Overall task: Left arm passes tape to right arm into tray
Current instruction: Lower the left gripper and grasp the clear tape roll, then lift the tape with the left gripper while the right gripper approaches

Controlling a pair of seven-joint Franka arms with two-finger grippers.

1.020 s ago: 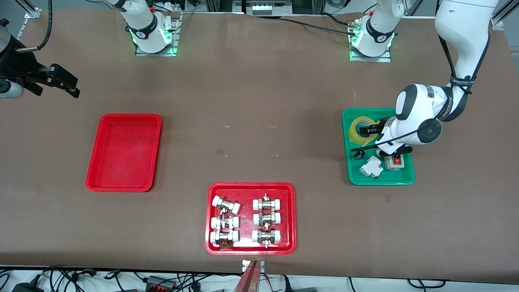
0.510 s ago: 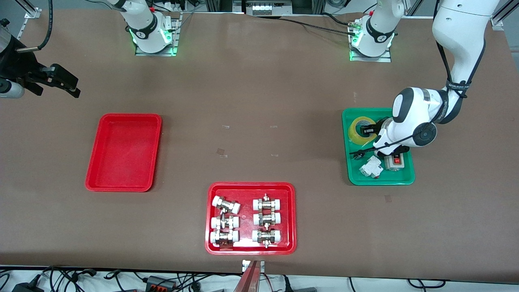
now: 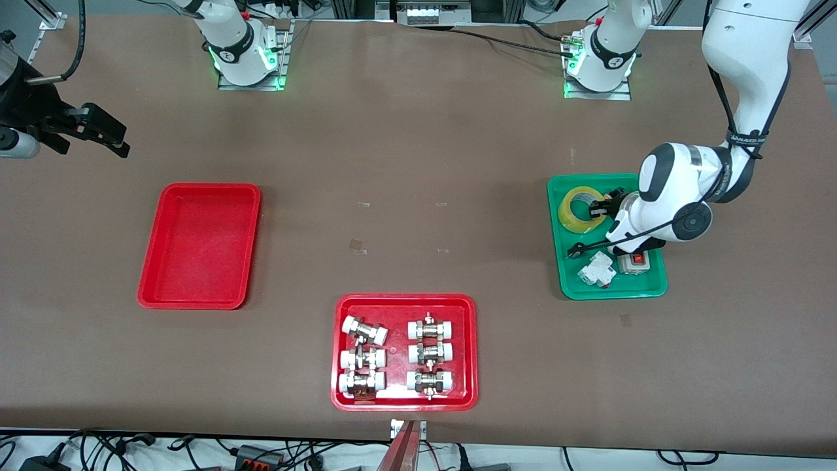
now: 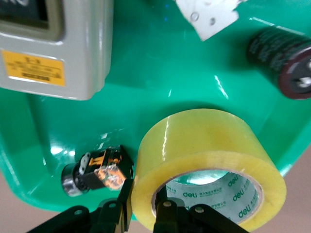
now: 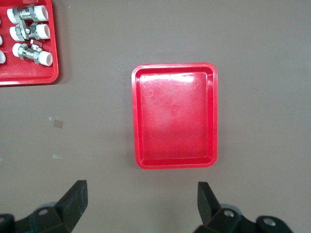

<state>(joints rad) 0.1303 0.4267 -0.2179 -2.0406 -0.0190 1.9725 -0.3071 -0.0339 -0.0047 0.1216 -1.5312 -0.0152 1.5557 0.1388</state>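
Reaching down from its base, the left arm (image 3: 745, 72) bends at the elbow and turns its wrist toward the right arm's end of the table, low over the green tray (image 3: 608, 288). The right arm (image 3: 26, 98) waits at its own end of the table, its gripper (image 3: 108, 140) up in the air with fingers spread wide, over bare tabletop; the plain red tray (image 3: 199, 245) lies on the table, seen between those fingers in the right wrist view.

The tape (image 3: 583, 209) lies in the green tray at the end farther from the front camera, resting flat with its core hole facing up. The left gripper (image 3: 598, 209) pinches the roll's wall, one finger (image 4: 167, 216) inside the core and the other outside, as the left wrist view shows. The core's inner face carries the printed word "deli", repeated. A grey box (image 4: 53, 43) in the same tray bears a yellow label, unreadable.
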